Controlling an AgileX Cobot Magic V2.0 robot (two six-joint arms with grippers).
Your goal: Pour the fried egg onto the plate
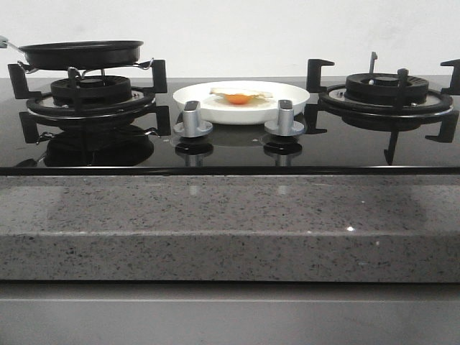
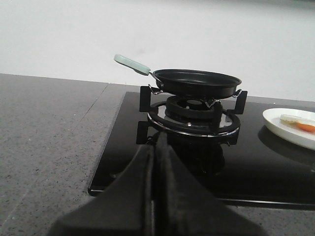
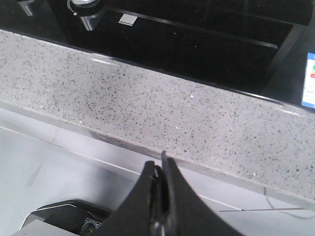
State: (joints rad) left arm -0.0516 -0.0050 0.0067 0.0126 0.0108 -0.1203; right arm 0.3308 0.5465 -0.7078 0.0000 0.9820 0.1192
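The fried egg point(image 1: 239, 97), thin white with an orange yolk, lies on the white plate point(image 1: 293, 94) behind the two stove knobs, between the burners. The plate's edge with the egg point(image 2: 299, 125) also shows in the left wrist view point(image 2: 275, 123). The black frying pan point(image 1: 80, 54) sits empty on the left burner; it shows in the left wrist view point(image 2: 197, 81) with its pale green handle point(image 2: 132, 64). My left gripper point(image 2: 156, 142) is shut and empty, in front of the left burner. My right gripper point(image 3: 160, 164) is shut and empty, in front of the counter's front edge.
Two silver knobs point(image 1: 192, 119) point(image 1: 284, 119) stand on the black glass hob in front of the plate. The right burner point(image 1: 386, 93) has nothing on it. A speckled grey stone counter point(image 1: 230, 223) runs along the front.
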